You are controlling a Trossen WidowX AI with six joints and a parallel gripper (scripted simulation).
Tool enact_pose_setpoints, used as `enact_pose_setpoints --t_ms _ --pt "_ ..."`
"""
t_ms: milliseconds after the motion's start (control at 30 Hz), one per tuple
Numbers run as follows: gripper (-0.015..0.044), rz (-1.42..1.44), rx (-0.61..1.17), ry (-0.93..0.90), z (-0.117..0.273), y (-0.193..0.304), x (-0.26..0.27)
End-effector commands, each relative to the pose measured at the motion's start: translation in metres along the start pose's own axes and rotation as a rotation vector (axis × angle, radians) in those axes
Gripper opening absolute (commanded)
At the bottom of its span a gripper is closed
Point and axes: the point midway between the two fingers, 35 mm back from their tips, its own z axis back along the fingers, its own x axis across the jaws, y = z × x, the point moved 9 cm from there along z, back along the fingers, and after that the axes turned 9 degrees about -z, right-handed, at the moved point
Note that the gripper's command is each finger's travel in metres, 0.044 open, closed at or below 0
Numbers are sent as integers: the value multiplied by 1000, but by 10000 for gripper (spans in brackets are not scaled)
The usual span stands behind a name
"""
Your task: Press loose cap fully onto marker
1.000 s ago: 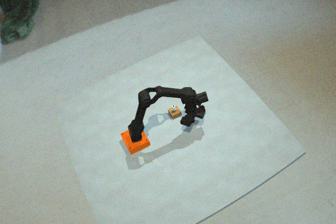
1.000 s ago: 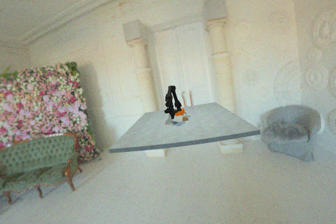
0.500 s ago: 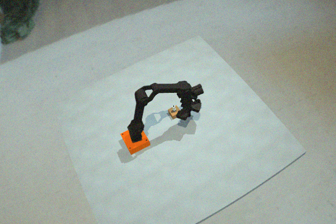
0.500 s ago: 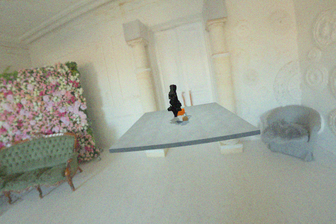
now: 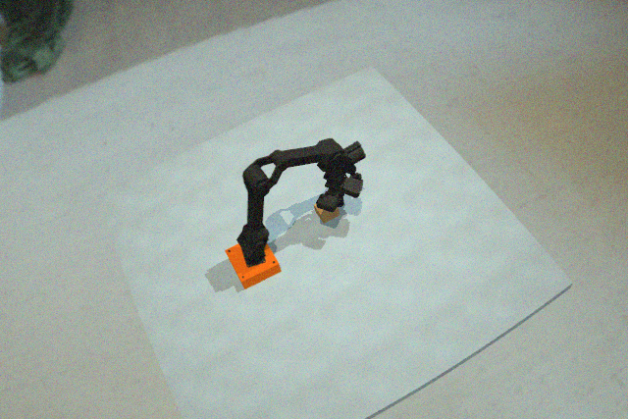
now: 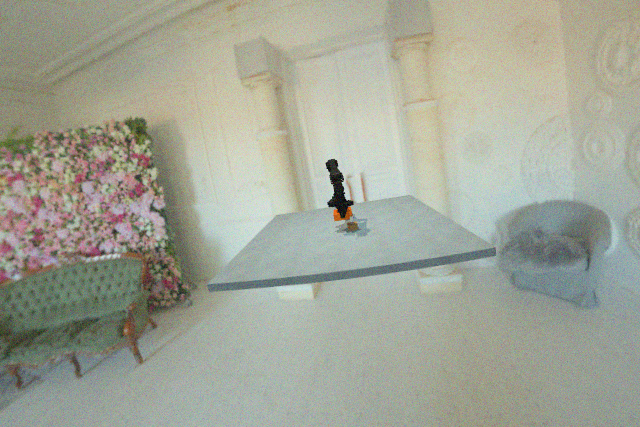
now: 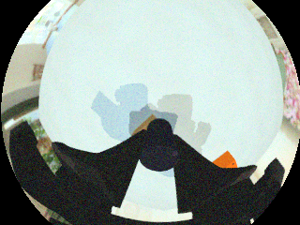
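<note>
My gripper is shut on the dark, rounded cap, which shows between the fingertips in the wrist view. In the top view the gripper is pointed down, right over the tan holder block and hides its upper part. A corner of the block also shows behind the cap in the wrist view. The marker is hidden behind the gripper and the cap. I cannot tell whether the cap touches it.
The arm's orange base stands on the pale table, to the lower left of the block in the top view. The arm arches over from the base to the block. Shadows lie around the block.
</note>
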Motion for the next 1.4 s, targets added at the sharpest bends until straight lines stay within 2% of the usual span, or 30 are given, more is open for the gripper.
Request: enact_pose_setpoints --t_ms 0,433,1367 --pt "0 -4 -1 5 4 16 -1" --pt "0 -4 2 5 18 59 -2" --pt "0 -4 2 5 -17 60 -1"
